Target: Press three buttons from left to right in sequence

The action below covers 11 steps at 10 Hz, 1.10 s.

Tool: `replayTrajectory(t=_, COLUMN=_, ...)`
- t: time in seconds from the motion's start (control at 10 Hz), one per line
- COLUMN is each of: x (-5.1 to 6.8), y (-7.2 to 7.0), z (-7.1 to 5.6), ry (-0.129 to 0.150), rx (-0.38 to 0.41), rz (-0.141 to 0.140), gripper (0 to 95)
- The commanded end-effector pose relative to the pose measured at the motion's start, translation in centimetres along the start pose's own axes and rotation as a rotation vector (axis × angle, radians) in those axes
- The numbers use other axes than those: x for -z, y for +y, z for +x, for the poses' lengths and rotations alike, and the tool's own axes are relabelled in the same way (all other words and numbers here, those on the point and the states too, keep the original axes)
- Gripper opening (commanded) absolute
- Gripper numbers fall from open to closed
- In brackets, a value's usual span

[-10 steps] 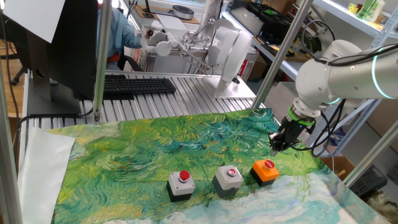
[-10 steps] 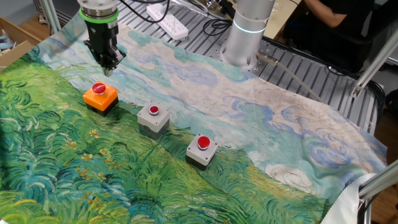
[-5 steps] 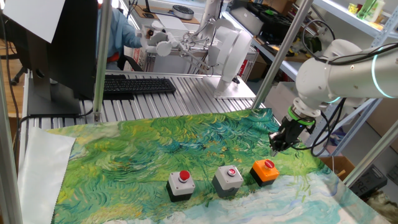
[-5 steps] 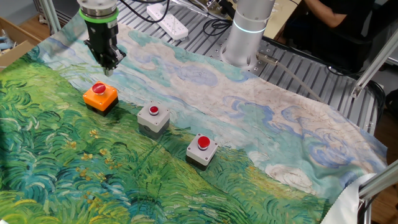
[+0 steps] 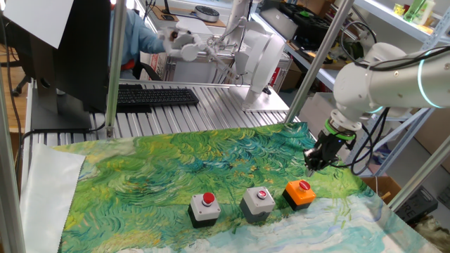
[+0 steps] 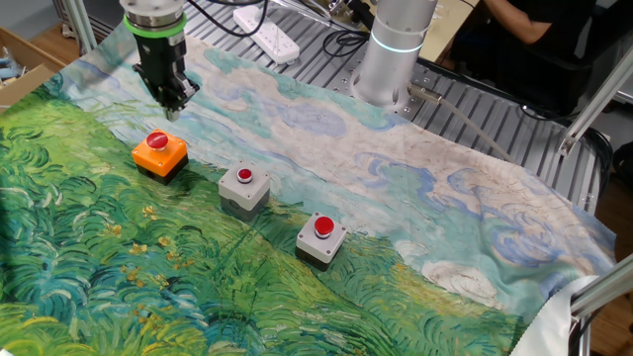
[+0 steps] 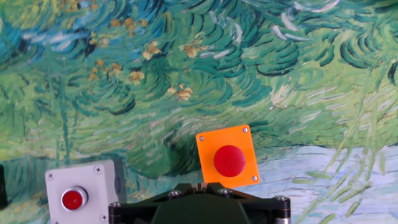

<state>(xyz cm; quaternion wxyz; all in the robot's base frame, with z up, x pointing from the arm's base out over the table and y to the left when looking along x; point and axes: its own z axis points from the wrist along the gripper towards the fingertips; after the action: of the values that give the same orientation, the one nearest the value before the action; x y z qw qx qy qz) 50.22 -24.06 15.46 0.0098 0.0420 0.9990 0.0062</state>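
Note:
Three buttons stand in a row on the painted cloth. In one fixed view they are a grey unit at the left, a grey unit in the middle and an orange unit at the right, each with a round red cap. My gripper hangs shut and empty just behind and above the orange button, apart from it. From the other side my gripper points down at the cloth beyond that button. The hand view shows the orange button just ahead of my gripper, with a grey one to its left.
The arm's base stands on the slatted table behind the cloth, next to a white power strip. A black keyboard, a monitor and upright metal posts are at the far side. A cardboard box sits beyond the cloth's edge.

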Motion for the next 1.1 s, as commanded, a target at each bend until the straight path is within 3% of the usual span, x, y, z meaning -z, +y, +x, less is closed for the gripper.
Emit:
replayTrajectory(t=0.1, x=-0.03, y=-0.07, z=-0.04, ry=0.007, rx=0.042, rz=0.005, gripper=0.0)
replayTrajectory(t=0.3, x=-0.03, y=-0.07, z=-0.04, ry=0.004, rx=0.036, rz=0.013, gripper=0.0)
replayTrajectory(t=0.5, x=-0.03, y=-0.07, z=-0.04, ry=0.022, rx=0.033, rz=-0.001, gripper=0.0)
replayTrajectory(t=1.1, x=-0.03, y=-0.07, z=-0.04, ry=0.021, rx=0.041, rz=-0.010, gripper=0.0)
